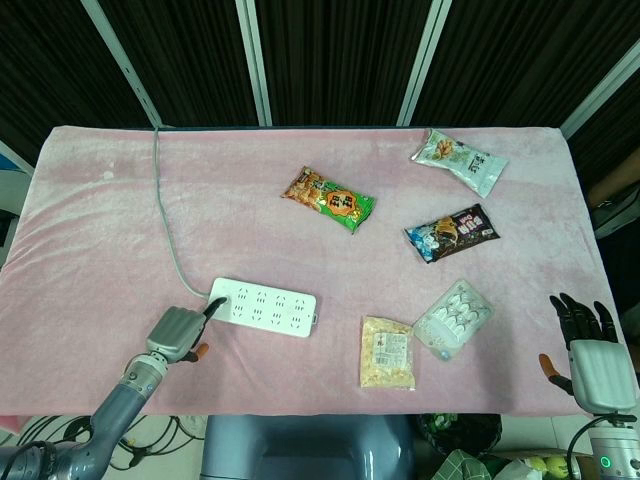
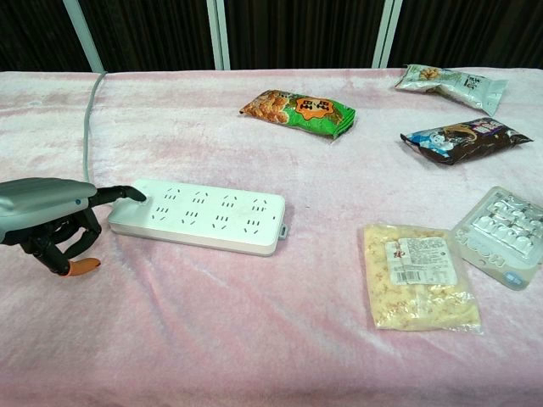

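Now, left robot hand (image 2: 53,216) at the power strip (image 2: 201,215)
One fingertip presses its end, others curled; right robot hand (image 1: 592,347) spread, holding nothing.

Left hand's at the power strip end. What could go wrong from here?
1. The left hand has one finger on the cable end of the white power strip, the other fingers curled under. A push may just slide the strip on the pink cloth.
2. The grey cable trails behind that hand and might snag it.
3. The yellow snack packet lies some way off to the strip's right and may get bumped.
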### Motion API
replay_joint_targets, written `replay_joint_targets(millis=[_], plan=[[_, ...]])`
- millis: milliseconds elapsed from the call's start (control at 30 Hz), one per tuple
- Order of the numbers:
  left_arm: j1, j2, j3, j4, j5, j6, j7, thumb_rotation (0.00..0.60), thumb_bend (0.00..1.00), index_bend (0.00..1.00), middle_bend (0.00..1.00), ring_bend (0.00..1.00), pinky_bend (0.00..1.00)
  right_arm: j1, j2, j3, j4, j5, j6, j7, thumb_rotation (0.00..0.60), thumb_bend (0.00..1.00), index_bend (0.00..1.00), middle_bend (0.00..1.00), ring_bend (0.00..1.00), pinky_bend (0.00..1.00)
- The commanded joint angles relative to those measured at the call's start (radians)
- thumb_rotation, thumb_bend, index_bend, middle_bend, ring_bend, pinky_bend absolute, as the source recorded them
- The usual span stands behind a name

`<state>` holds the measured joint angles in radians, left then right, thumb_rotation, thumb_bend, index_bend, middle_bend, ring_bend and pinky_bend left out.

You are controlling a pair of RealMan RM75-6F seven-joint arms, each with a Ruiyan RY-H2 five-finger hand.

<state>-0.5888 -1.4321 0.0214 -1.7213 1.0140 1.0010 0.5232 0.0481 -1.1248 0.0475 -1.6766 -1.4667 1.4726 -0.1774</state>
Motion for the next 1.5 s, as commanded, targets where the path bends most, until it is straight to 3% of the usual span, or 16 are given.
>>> replay_joint_targets(millis=[33, 1267, 1500], plan=[[0.0, 0.0, 0.001, 0.0, 0.001, 0.0, 0.0, 0.6, 0.38, 0.07, 0.75, 0.8, 0.85, 0.0, 0.0, 0.0, 0.0, 0.0, 0.0, -0.001, 0.6, 0.21, 0.11, 0.07, 0.13, 0.06], [-0.005, -0.006, 0.004, 0.013, -0.003, -0.011, -0.004, 0.6, 0.38, 0.08, 0.75, 0.8, 0.85, -0.003, 0.001, 0.002, -0.008, 0.01, -0.001, -0.004, 0.6, 0.21, 0.12, 0.07, 0.13, 0.06], [-0.011, -0.004, 0.013, 0.019, 0.002, -0.028, -0.002, 0.6, 0.38, 0.15, 0.75, 0.8, 0.85, -0.004, 0.002, 0.002, -0.011, 0.014, -0.003, 0.0, 0.6, 0.21, 0.12, 0.07, 0.13, 0.06]])
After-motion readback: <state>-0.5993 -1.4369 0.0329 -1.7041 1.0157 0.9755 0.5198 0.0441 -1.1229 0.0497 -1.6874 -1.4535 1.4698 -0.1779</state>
